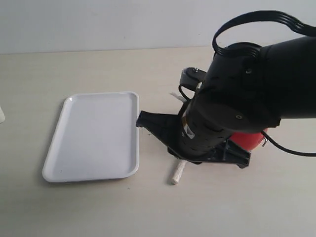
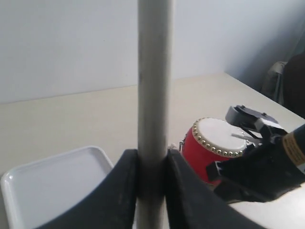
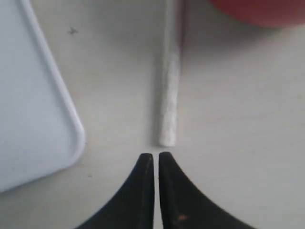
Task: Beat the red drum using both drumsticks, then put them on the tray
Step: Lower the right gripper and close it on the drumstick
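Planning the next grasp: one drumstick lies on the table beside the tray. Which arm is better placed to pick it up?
Right. The right claw, shut, is right by the end of the loose drumstick; the left claw is clamped on the other drumstick.

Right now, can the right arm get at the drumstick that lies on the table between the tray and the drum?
Probably yes. The drumstick lies bare just ahead of the right fingers, nothing over it; but the fingers are shut and must open first.
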### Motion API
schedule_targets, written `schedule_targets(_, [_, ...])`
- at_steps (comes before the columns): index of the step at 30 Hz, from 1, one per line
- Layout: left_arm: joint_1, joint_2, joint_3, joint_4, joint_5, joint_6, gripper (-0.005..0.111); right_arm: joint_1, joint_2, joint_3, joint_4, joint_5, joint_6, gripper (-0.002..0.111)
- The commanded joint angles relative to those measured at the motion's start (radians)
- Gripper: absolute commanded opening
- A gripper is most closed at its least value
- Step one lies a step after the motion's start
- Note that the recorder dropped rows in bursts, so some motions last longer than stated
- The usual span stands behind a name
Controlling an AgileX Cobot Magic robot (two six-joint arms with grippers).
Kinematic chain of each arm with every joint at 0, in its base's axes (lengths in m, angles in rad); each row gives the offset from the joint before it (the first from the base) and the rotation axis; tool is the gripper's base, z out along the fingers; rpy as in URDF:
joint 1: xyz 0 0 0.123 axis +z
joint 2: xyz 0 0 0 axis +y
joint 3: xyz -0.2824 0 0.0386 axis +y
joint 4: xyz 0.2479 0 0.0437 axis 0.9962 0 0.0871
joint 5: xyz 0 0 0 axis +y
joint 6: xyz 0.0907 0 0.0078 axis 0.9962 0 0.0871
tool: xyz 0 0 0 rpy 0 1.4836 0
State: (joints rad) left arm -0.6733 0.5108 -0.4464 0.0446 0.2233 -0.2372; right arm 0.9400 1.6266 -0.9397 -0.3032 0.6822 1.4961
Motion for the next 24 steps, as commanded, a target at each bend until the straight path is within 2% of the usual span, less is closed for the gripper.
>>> schedule_targets(1, [-0.026, -0.028, 0.001, -0.004, 0.0, -0.004, 0.0, 0.003, 0.02, -0.024, -0.062, -0.097, 0.108, 0.005])
schedule_targets(5, [-0.026, -0.035, 0.001, -0.004, 0.0, -0.004, 0.0, 0.003, 0.049, -0.024, -0.042, -0.15, 0.122, 0.005])
schedule_targets(9, [-0.026, -0.034, 0.001, -0.004, 0.005, -0.004, 0.0, 0.003, 0.099, -0.026, -0.04, -0.123, 0.132, 0.006])
schedule_targets(14, [-0.026, -0.034, 0.001, -0.004, 0.016, -0.004, 0.0, 0.003, 0.139, -0.03, -0.01, -0.078, 0.13, 0.015])
schedule_targets(20, [-0.056, -0.034, 0.001, 0.001, 0.016, -0.004, 0.0, 0.003, 0.182, -0.096, -0.048, 0.092, 0.13, 0.026])
schedule_targets(24, [-0.058, -0.034, 0.001, 0.0, 0.02, -0.003, 0.0, -0.012, 0.218, -0.124, -0.032, 0.097, 0.124, 0.029])
